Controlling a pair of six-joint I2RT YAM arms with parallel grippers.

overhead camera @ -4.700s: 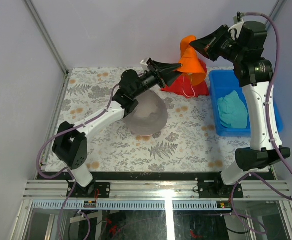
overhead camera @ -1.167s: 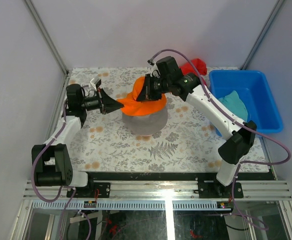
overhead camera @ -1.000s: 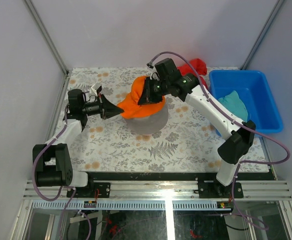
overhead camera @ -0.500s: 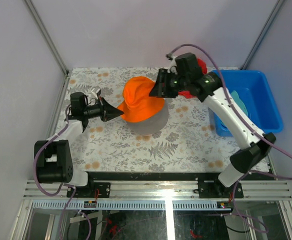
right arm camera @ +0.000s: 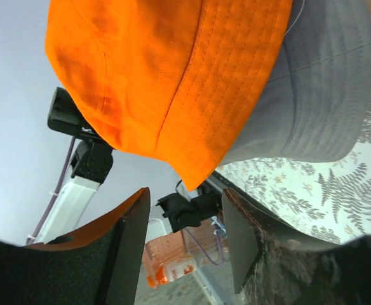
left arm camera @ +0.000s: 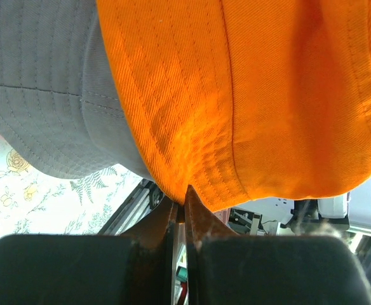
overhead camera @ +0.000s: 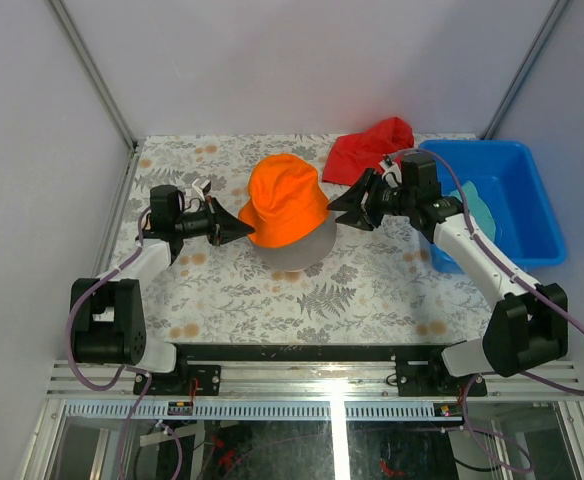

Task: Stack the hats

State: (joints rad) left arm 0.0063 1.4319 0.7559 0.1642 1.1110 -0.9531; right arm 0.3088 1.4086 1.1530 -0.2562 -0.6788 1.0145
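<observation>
Orange hat (overhead camera: 287, 200): seated on top of grey hat (overhead camera: 307, 258). Left gripper (overhead camera: 244, 228), left of grey hat, fingers clamped on orange brim. Right gripper (overhead camera: 337, 205), right of grey hat, fingers apart, holding nothing. Risk: left arm retreating without release would likely drag orange hat off.

Top external: high, above and behind the arm bases (overhead camera: 162, 352), looking down. Bases sit at 6 o'clock, whole table (overhead camera: 372, 290) in view.

Left wrist: at 9 o'clock of the orange hat (overhead camera: 287, 198), facing 3 o'clock, brim almost against the lens.

Right wrist: at 3 o'clock of it, facing 9 o'clock, a little farther back.

All three views share the orange hat over the grey hat (overhead camera: 300, 258).
</observation>
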